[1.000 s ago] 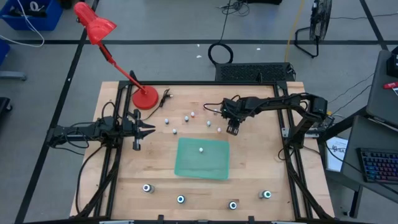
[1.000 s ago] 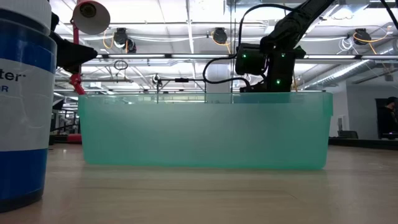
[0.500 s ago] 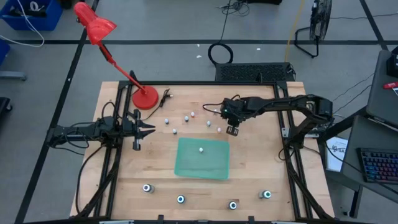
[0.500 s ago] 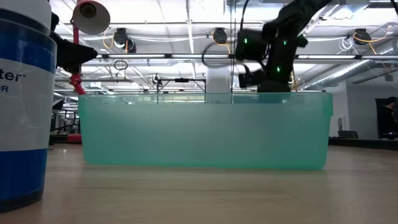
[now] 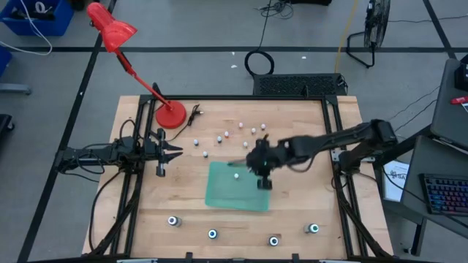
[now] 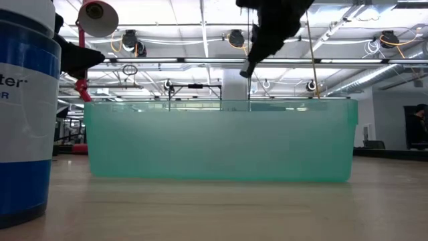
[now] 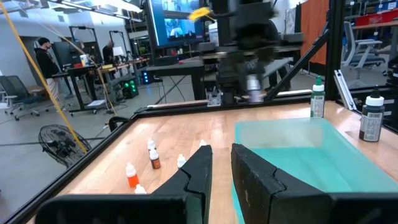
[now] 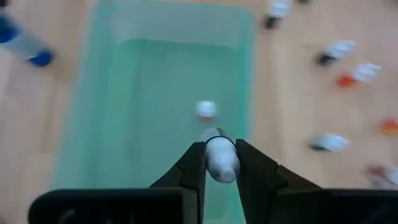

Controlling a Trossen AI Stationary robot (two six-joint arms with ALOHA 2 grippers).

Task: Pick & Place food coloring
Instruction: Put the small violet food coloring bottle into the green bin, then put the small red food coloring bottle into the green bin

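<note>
High view: the right gripper (image 5: 261, 174), which a second ago hung over the scattered small bottles (image 5: 219, 139) at the far side of the surface (image 5: 314, 197), now sits over the far right part of the green bin (image 5: 235, 187); the move reads as a carry from the pick-up spot to the drop spot. One whitish bottle (image 5: 237, 175) already lies inside the bin, unchanged from the earlier frames. Four dark round bottles with teal tops (image 5: 212, 234) stand in a row along the near edge, untouched. The left gripper (image 5: 175, 153) waits at the left edge of the surface, unmoved; its fingers look parted. A red lamp (image 5: 117, 36) stands at the far left corner. Low view: the right arm's dark mass (image 6: 271, 27) has shifted from behind the bin's far rim to high above it, so the load is well clear of the wall (image 6: 221, 144); a blue-banded container (image 6: 25, 107) fills the left edge. Left wrist view: the left fingers (image 7: 199, 171) stand slightly apart with nothing between them; small bottles (image 7: 153, 158) lie loose beside the bin (image 7: 311, 155), and two taller bottles (image 7: 372, 118) stand beyond it. Right wrist view: the right fingers (image 8: 194, 165) are closed on a small food coloring bottle (image 8: 219, 157), held directly above the bin floor (image 8: 143, 93), with the earlier-placed bottle (image 8: 206, 110) just beyond. Judgement: the bottle is positioned for release; many bottles remain outside, so the task is at an early stage.
</note>
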